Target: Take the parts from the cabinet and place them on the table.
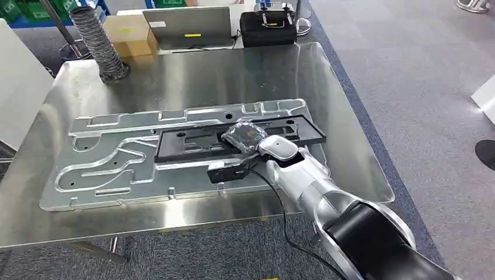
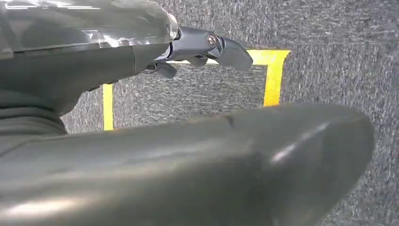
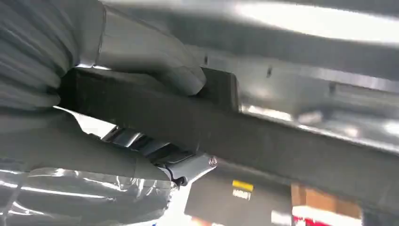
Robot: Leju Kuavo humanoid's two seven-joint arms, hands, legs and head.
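**On the steel table: black frame comes down onto the plate**

Over the middle of the table (image 1: 350,116), the right hand (image 1: 248,137) has its fingers wrapped round the near rail of the black rectangular frame (image 1: 192,143), and the right wrist view confirms it: the thumb (image 3: 155,61) clamps across the dark bar. The frame lies flat, or very nearly, on the large machined aluminium plate (image 1: 105,169), lined up along the plate's length. My read is that the grip sits mid-rail so the long part stays level as it is set down, and letting go looks like the next step.

The left hand (image 2: 207,49) hangs over grey carpet beside a yellow floor marking (image 2: 273,75), holding nothing, fingers loosely extended.

At the far edge sit a cardboard box (image 1: 125,32) and a black case (image 1: 268,26). Labels? A yellow sticker shows on a dark object in the right wrist view, but its print is too blurred to read.
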